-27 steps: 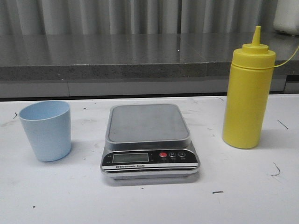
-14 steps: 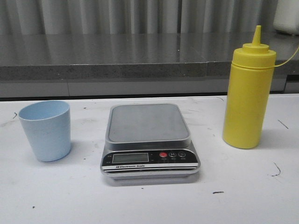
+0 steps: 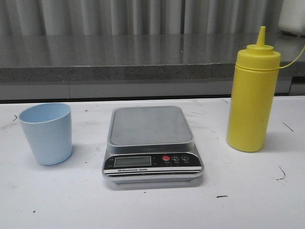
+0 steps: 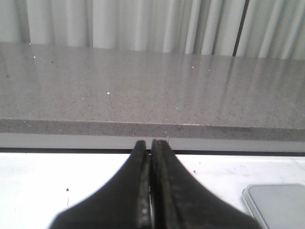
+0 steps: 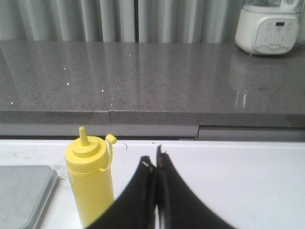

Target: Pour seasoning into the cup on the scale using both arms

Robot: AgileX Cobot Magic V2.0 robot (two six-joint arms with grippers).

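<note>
The yellow seasoning bottle (image 3: 252,93) stands upright on the white table at the right; it also shows in the right wrist view (image 5: 90,183). The pale blue cup (image 3: 47,133) stands on the table at the left, beside the scale, not on it. The silver-grey scale (image 3: 151,142) sits in the middle with a bare platform; its corner shows in the left wrist view (image 4: 276,205) and in the right wrist view (image 5: 24,191). My left gripper (image 4: 148,144) is shut and empty. My right gripper (image 5: 153,160) is shut and empty, well away from the bottle. Neither gripper shows in the front view.
A grey speckled counter (image 3: 119,57) runs along the back of the table, with curtains behind it. A white appliance (image 5: 269,28) stands on the counter at the far right.
</note>
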